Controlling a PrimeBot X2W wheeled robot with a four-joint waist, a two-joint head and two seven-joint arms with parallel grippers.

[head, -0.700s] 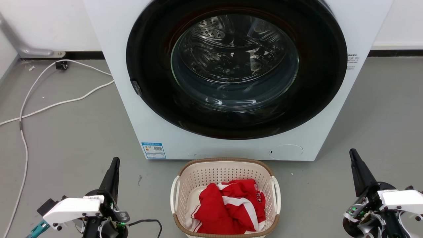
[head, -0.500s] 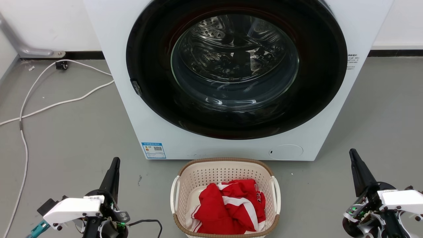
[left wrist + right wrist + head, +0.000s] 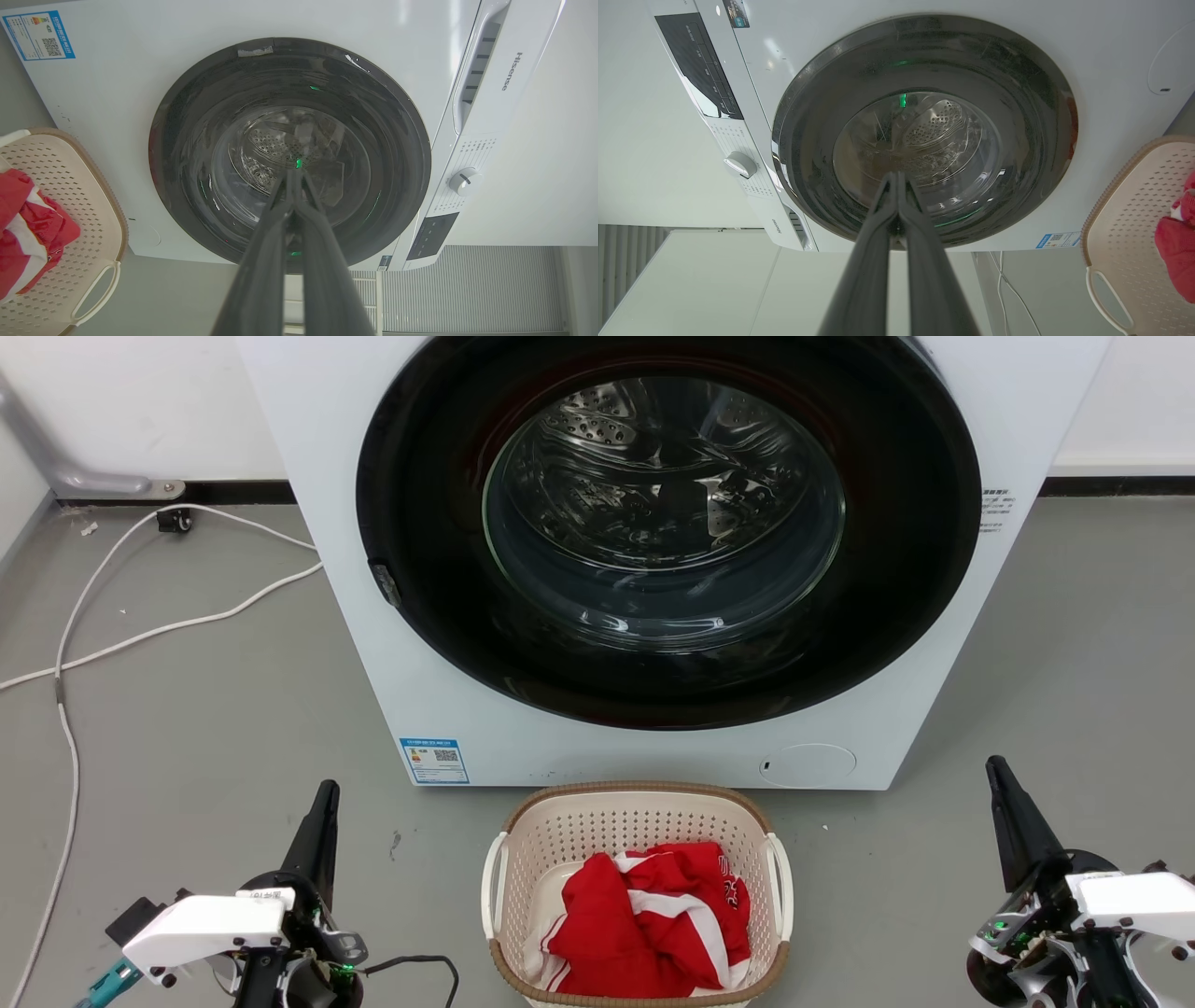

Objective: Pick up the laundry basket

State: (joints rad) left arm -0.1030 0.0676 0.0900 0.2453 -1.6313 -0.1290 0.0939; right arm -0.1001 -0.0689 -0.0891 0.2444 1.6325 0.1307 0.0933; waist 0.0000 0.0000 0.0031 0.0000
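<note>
The small cream perforated plastic laundry basket (image 3: 579,831) is sitting mouth-up between the left gripper (image 3: 325,793) and right gripper (image 3: 995,767), a white handle facing each and its long axis unclear. It is holding a crumpled red-and-white garment (image 3: 644,924). Both pincers are pressing their fingers together, empty.

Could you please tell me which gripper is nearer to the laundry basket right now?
Left, by a modest margin. The left gripper is off the left side of the laundry basket, apart from it. The right gripper is farther out on the basket's right side. Both are shut.
</note>
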